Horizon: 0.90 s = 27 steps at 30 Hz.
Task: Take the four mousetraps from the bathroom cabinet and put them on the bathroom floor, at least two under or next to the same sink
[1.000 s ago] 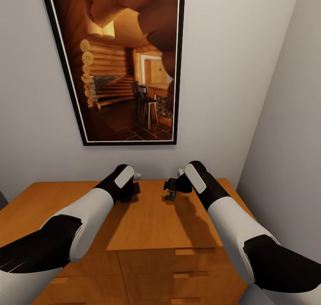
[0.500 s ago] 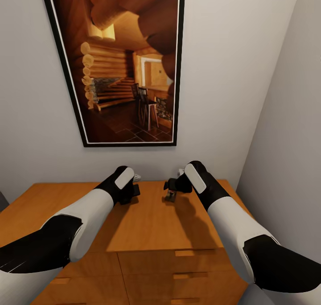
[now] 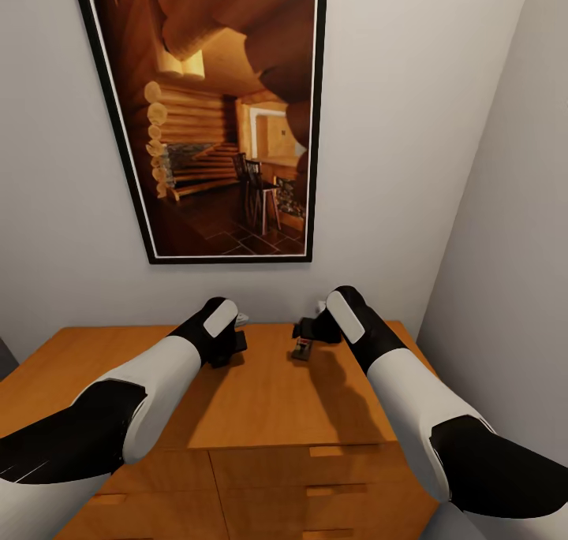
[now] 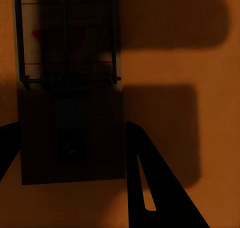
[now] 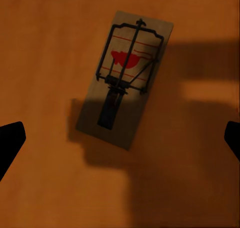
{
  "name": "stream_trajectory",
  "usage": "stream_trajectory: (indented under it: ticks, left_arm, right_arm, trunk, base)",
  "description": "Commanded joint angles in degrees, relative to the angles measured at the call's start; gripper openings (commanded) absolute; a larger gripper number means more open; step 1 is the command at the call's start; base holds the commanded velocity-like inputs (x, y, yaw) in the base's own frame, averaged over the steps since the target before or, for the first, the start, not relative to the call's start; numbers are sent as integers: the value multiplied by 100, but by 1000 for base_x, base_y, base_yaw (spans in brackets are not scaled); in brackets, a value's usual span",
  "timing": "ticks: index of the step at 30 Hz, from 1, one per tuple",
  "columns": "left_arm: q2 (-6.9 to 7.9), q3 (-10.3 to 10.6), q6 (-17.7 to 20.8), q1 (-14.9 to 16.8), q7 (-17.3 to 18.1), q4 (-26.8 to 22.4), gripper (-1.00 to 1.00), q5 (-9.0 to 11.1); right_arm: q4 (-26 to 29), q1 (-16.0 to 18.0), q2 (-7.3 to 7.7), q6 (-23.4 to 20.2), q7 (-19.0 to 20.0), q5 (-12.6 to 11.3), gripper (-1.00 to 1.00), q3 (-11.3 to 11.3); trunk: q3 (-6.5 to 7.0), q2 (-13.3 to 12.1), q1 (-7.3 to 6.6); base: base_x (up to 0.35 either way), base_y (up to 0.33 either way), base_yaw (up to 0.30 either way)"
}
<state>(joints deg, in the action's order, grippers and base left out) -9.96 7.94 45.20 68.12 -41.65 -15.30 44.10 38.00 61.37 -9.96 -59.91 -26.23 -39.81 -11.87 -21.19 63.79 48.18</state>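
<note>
1. Both arms are seen reaching over the flat top of the cabinet (image 3: 260,398), close to the back wall under a framed picture (image 3: 221,114).

2. In the right wrist view, a mousetrap (image 5: 125,78) is seen lying flat on the orange-brown top, turned at a slant between the two fingertips of the right tool (image 5: 120,138). The fingers are spread wide and nothing is touched by them.

3. In the left wrist view, a second mousetrap (image 4: 70,98) is seen in deep shadow, flat on the wood, between the dark fingers of the left tool (image 4: 75,168). The fingers stand apart, just beside the board's long edges; whether the board is touched cannot be told.

4. Neither trap is judged to be lifted yet, and no trap is seen on the bathroom floor.

5. Risks judged from here:
   - On the right, the slanted board may be caught on its corners, and could twist or slip out.
   - A thin flat board may be pushed along the top rather than picked up if the descent stops short.
   - The wire bar could be pinched instead of the wood.
   - The nearby wall may be struck during lifting.
</note>
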Motion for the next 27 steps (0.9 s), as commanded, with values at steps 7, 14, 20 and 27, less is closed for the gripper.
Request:
stream_trajectory:
  ticks: [7, 14, 20, 27]
  left_arm:
    - [3, -3, 37, 0, -26, 195, -100, 134]
    - [3, -3, 43, 0, -16, 191, -100, 140]
    - [3, -5, 88, 0, -8, 180, -100, 142]
    - [3, -10, 119, 0, 4, 164, -100, 156]
  right_arm:
    - [-1, 4, 2, -9, -208, -62, 100, -17]
    - [-9, 6, 2, -9, -242, -62, 100, -17]
    - [-11, 7, 2, -9, -249, -62, 100, -17]
    - [-12, 6, 2, -9, -250, -62, 100, -17]
  trunk:
    - [-8, 4, 1]
    - [-8, 4, 1]
    - [-8, 4, 1]
    - [-8, 4, 1]
  base:
    - [0, 0, 0]
    - [0, 0, 0]
    - [0, 0, 0]
    - [0, 0, 0]
